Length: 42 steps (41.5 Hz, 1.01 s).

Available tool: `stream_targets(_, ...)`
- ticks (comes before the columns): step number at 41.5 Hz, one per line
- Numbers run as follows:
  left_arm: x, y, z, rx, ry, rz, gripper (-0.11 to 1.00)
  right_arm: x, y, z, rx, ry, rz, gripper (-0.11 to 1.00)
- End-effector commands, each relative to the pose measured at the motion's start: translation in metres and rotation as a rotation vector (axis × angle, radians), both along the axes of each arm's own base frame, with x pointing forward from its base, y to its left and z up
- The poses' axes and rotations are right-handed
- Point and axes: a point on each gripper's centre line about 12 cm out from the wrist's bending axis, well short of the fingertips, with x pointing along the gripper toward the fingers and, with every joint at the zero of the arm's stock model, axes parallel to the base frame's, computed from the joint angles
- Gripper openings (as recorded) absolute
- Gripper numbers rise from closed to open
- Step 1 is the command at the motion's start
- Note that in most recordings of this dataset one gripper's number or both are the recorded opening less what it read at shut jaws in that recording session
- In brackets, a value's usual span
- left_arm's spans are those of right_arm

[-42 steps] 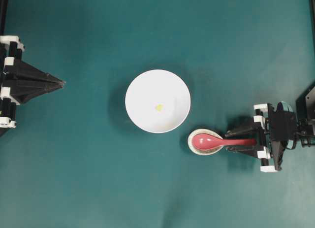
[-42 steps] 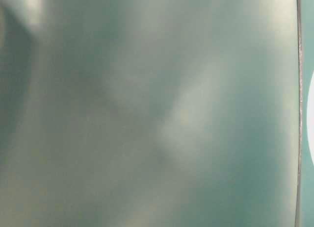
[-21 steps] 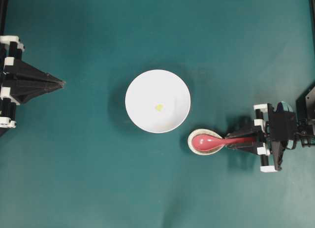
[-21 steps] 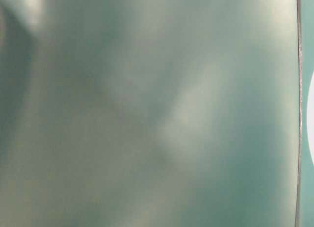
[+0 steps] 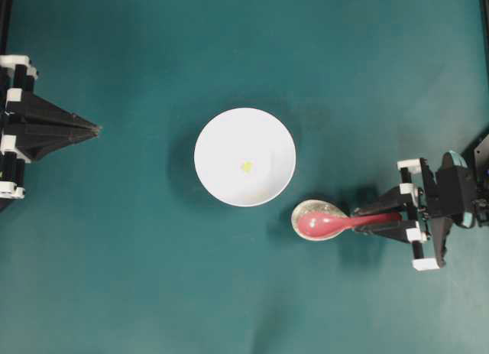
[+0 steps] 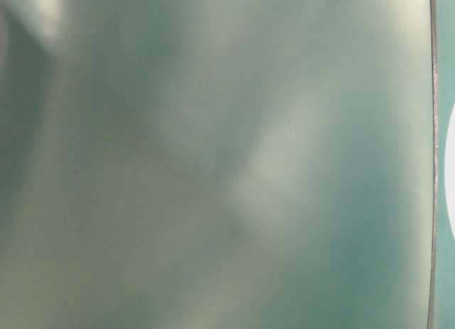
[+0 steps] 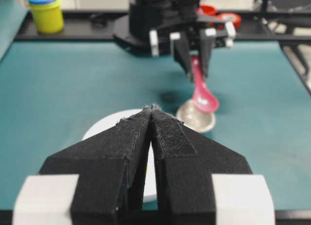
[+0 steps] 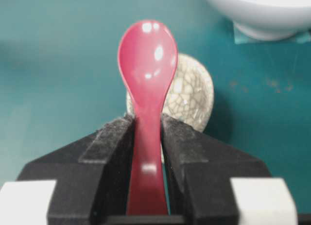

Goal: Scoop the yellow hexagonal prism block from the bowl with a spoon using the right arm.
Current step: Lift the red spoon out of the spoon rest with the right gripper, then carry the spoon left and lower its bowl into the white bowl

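Pink-red and glossy, the soup spoon (image 8: 146, 84) sits clamped by its short handle between the padded fingers (image 8: 109, 157) of the right gripper (image 5: 378, 219), its deep oval scoop raised just clear of the small speckled, crackle-glazed spoon rest (image 5: 315, 214) beneath it; from the left wrist view the spoon (image 7: 203, 91) hangs tilted, scoop down, over that rest (image 7: 196, 119). Just beside the rest, up and to its left in the overhead view, stands the large round white bowl (image 5: 221, 128) on the teal bench (image 5: 153, 277), and the tiny yellow hexagonal prism block (image 5: 246, 167) lies inside it near the middle, well apart from the spoon. The right wrist view catches only the bowl's near wall (image 8: 252, 16) and a sliver of yellow at its rim. Far across the bench the left gripper (image 5: 93, 129) points toward the bowl with its black fingers (image 7: 167, 137) pressed together on nothing. A yellow tub with a blue lid (image 7: 45, 12) stands at the back edge. The table-level view is a blur of grey-green.
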Motion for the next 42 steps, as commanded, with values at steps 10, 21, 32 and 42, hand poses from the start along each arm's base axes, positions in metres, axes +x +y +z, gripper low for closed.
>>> stream_targets(10,0.002,0.0,0.005,-0.002,-0.012,0.001,0.01,0.009,-0.017,0.036,0.009,-0.007,-0.037,0.24)
stream_targets(21,0.002,0.0,0.005,-0.011,-0.012,0.002,0.01,0.023,-0.043,0.063,0.007,0.05,-0.095,0.24)
stream_targets(32,0.003,0.0,0.007,-0.009,-0.031,0.001,0.01,0.05,-0.068,0.088,0.001,0.169,-0.118,0.24)
stream_targets(42,0.003,0.0,0.007,-0.009,-0.031,0.001,0.01,0.072,-0.086,0.105,0.026,0.299,-0.108,0.24)
